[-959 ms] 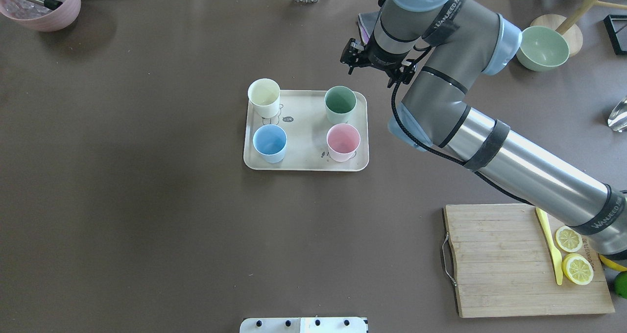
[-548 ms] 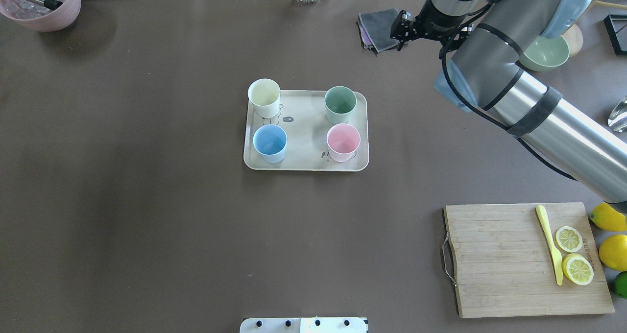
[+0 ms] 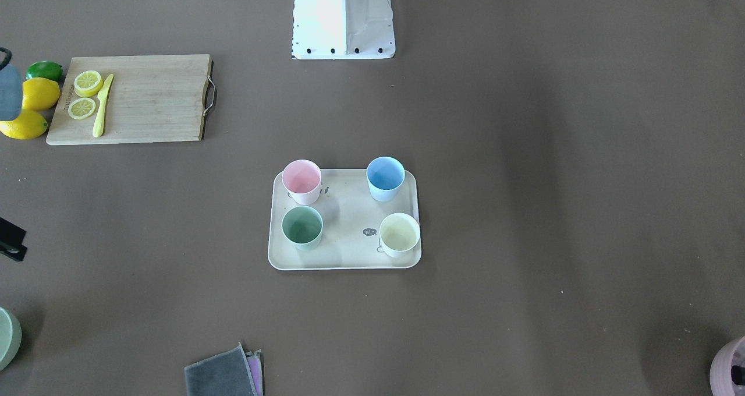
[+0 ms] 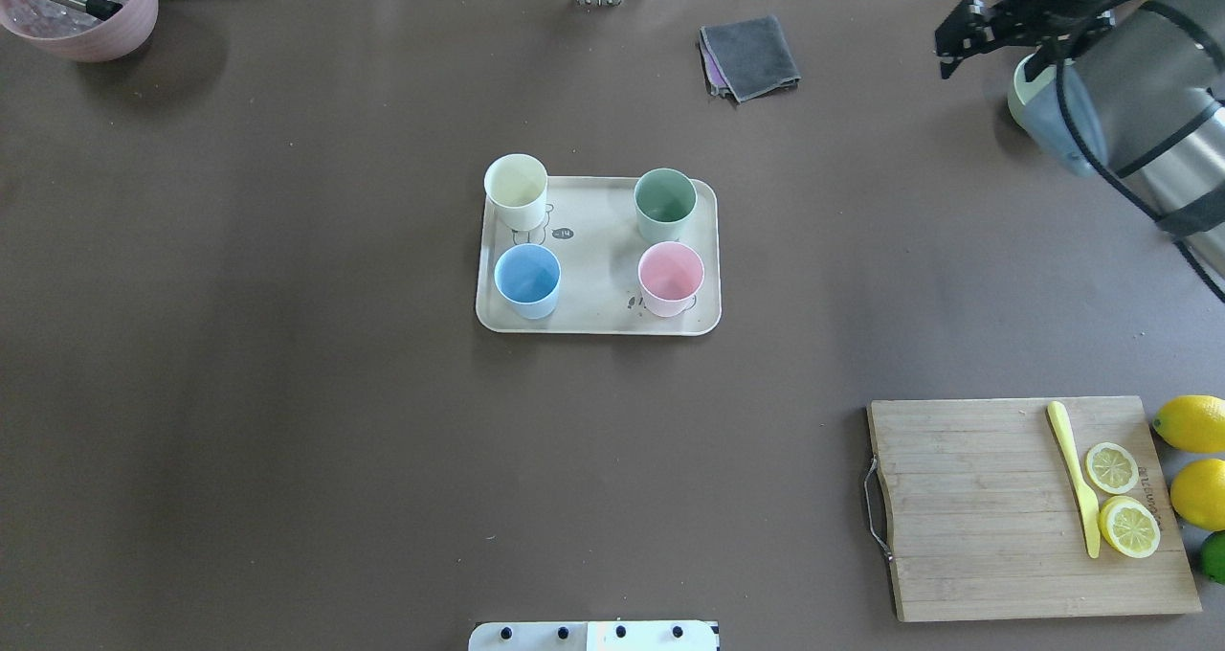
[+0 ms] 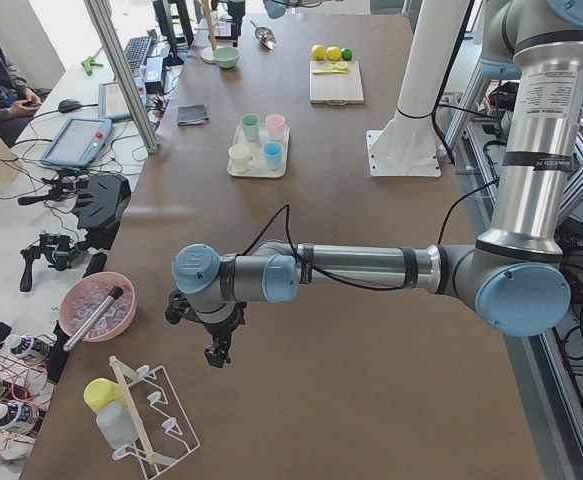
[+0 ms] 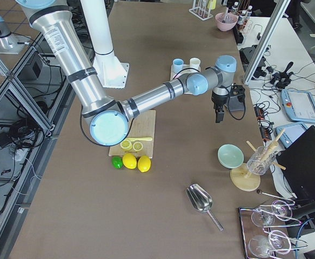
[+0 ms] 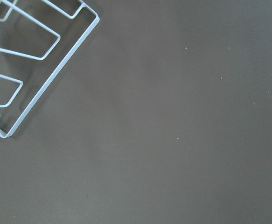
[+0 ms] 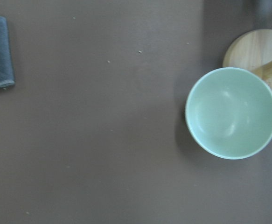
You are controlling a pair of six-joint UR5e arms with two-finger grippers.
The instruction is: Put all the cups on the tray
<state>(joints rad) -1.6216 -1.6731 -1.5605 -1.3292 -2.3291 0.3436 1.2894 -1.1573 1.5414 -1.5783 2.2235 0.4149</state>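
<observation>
The cream tray lies mid-table and carries all four cups upright: cream-yellow, sage green, light blue and pink. They show in the front-facing view too, on the tray: pink, blue, green, cream. My right gripper hangs above the table far to the right of the tray, holding nothing I can see; I cannot tell if it is open. My left gripper hovers over the table's left end, state unclear.
A green bowl and a wooden stand sit below my right wrist. A folded grey cloth lies behind the tray. A cutting board with lemon slices and a yellow knife is front right. A pink bowl is back left. A wire rack lies under my left wrist.
My right arm has swung away from the tray toward the table's back right, uncovering the grey cloth and the lemons. The cups and tray have not moved.
</observation>
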